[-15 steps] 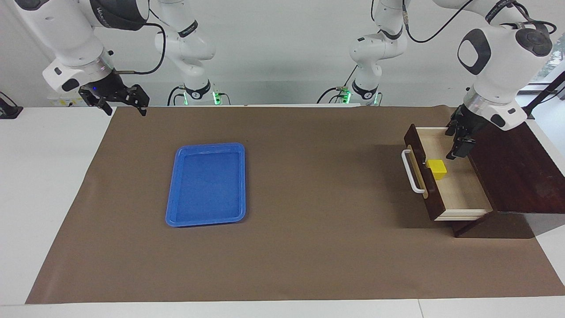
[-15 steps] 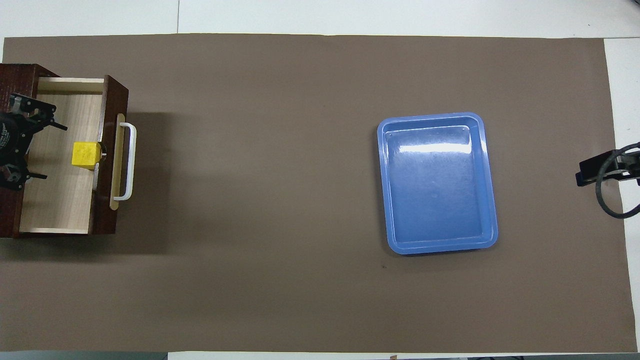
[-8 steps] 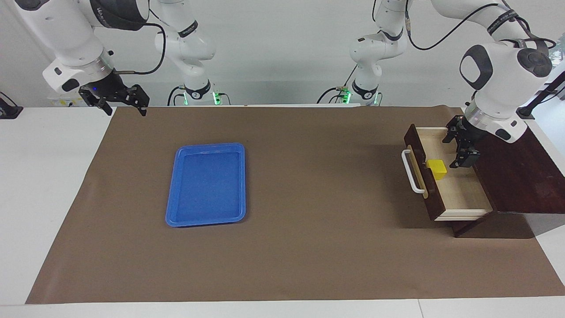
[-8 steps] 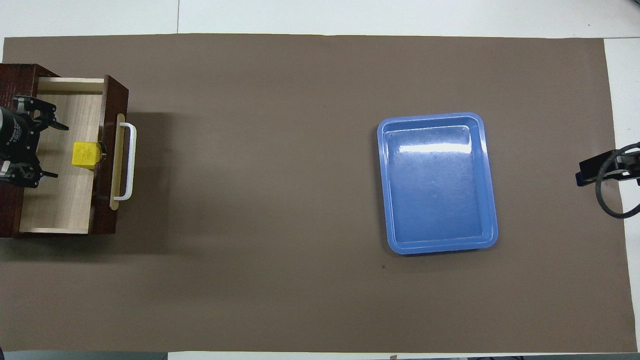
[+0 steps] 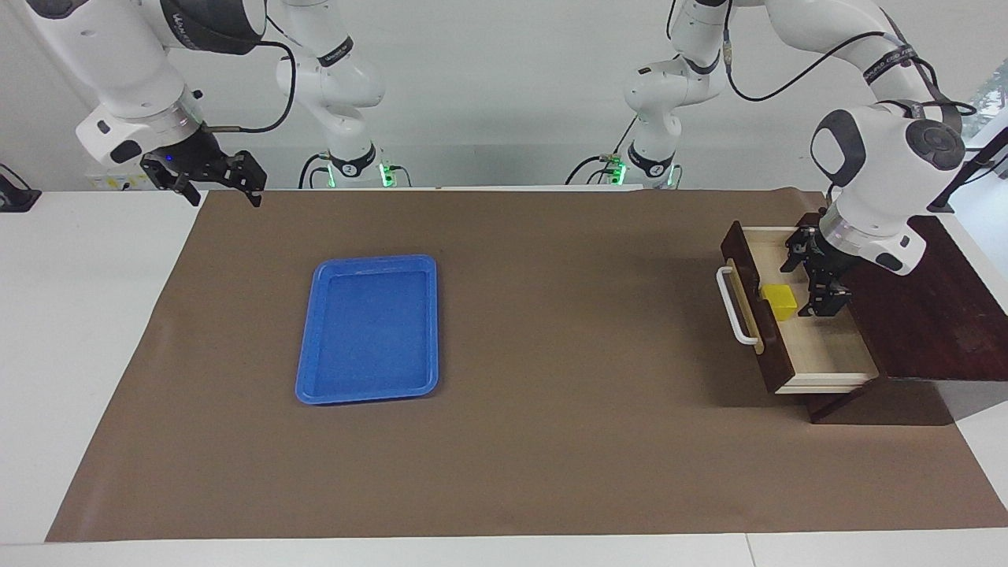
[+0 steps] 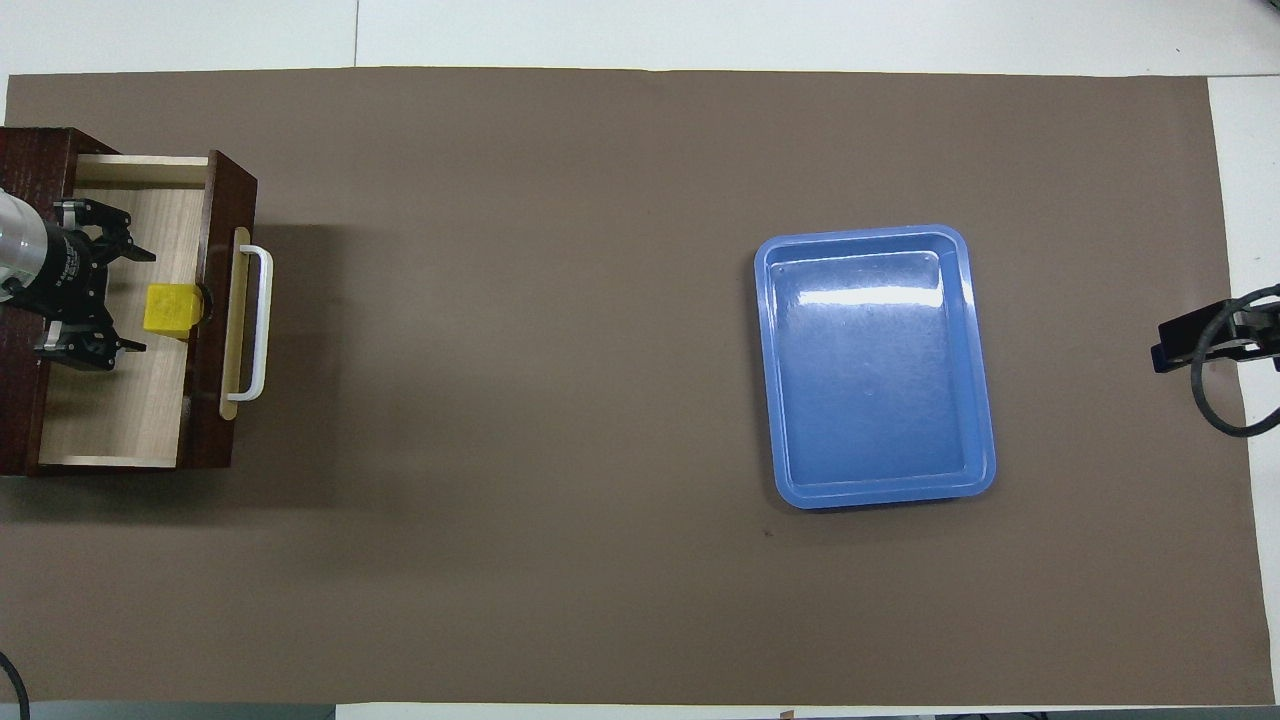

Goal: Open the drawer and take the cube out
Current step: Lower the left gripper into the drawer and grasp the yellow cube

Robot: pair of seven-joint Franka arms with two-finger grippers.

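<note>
The dark brown drawer point(image 5: 773, 354) point(image 6: 216, 195) stands pulled out of its cabinet, white handle point(image 5: 735, 309) toward the table's middle. The yellow cube point(image 5: 780, 301) point(image 6: 170, 309) rests on the pale drawer floor, against the inside of the front panel. My left gripper point(image 5: 813, 277) point(image 6: 136, 300) is open and low in the drawer, on the cabinet side of the cube. Its fingertips stop just short of the cube and do not touch it. My right gripper point(image 5: 222, 191) point(image 6: 1200, 340) waits open in the air over the mat's edge at the right arm's end.
A flat blue tray point(image 5: 368, 329) point(image 6: 875, 365) lies on the brown mat toward the right arm's end. The dark cabinet top point(image 5: 933, 315) sits right beside my left wrist. The drawer's side walls flank the left gripper.
My left gripper has come down into the drawer and moved toward the cube. The cube, the drawer and the right arm have not moved.
</note>
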